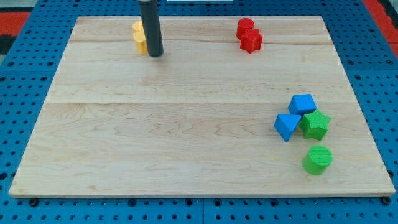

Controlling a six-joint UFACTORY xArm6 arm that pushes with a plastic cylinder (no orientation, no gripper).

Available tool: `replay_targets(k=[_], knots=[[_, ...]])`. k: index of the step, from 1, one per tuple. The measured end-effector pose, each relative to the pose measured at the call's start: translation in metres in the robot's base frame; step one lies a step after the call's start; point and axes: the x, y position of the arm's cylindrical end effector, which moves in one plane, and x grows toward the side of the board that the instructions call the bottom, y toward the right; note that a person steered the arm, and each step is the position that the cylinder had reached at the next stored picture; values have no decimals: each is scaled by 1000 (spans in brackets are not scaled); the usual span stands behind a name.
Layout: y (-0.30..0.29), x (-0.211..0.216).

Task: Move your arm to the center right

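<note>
My tip (155, 54) rests on the wooden board (186, 124) near the view's top left. It stands just right of a yellow block (139, 36), which the rod partly hides. Two red blocks sit together at the view's top, a round one (245, 27) and a star-like one (252, 41). At the view's right a blue cube (302, 104), a blue triangular block (286, 126) and a green star (314, 124) cluster together. A green cylinder (318, 160) stands just below them. The tip is far from the right-hand cluster.
The board lies on a blue perforated table (25, 81). A red strip (18, 18) shows at the view's top left corner.
</note>
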Motion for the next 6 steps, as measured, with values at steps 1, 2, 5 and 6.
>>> replay_targets(k=[1, 2, 5, 6], knots=[[41, 34], [121, 36], [351, 112], [352, 173]])
